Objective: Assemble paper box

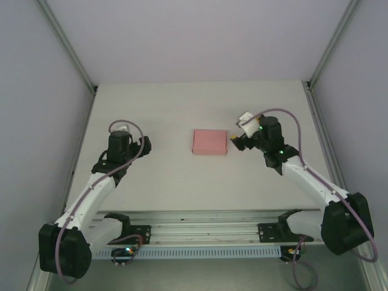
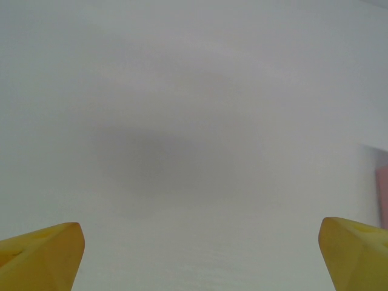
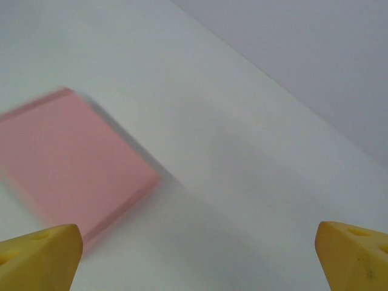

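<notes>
— Where do your grippers sit?
— Left gripper [image 1: 144,145] at middle left, right gripper [image 1: 236,143] at middle right; both hold their fingers wide apart, gripping nothing.
— And the paper box [image 1: 210,142]?
— Pink, shallow, flat on the white table [image 1: 182,103] at frame centre, just beside your right gripper.

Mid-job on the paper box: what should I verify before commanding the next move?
1. The paper box lies flat on the table, held by neither gripper: ok.
2. The left gripper is open and empty: ok.
3. The right gripper is open and empty: ok.
4. The paper box centred in the right gripper's opening: not ok, off to one side.
5. Assembly finished: cannot tell; right wrist view blurred.
</notes>
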`<action>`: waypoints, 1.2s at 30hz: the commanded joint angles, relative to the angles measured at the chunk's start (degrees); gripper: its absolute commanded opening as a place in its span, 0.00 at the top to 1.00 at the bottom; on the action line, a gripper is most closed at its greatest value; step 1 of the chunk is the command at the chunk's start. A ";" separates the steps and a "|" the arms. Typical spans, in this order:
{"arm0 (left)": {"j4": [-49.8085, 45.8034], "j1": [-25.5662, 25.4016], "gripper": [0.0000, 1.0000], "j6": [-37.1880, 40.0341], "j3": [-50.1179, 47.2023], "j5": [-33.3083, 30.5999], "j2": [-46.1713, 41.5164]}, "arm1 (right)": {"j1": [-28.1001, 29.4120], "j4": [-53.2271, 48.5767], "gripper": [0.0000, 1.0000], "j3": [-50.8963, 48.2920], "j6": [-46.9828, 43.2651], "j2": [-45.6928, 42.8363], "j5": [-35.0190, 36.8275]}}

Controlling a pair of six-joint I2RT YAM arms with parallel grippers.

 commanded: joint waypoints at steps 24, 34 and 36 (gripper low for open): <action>75.28 12.63 0.00 26.23 -22.82 5.88 25.88 | -19.67 42.68 0.00 -24.76 18.99 4.34 -11.90; 72.36 16.36 0.00 23.35 -18.32 9.02 31.96 | -21.27 49.87 0.00 -29.80 20.09 1.88 -12.78; 74.35 16.39 0.00 22.86 -19.38 7.26 32.09 | -21.23 50.45 0.00 -30.45 20.15 1.32 -12.84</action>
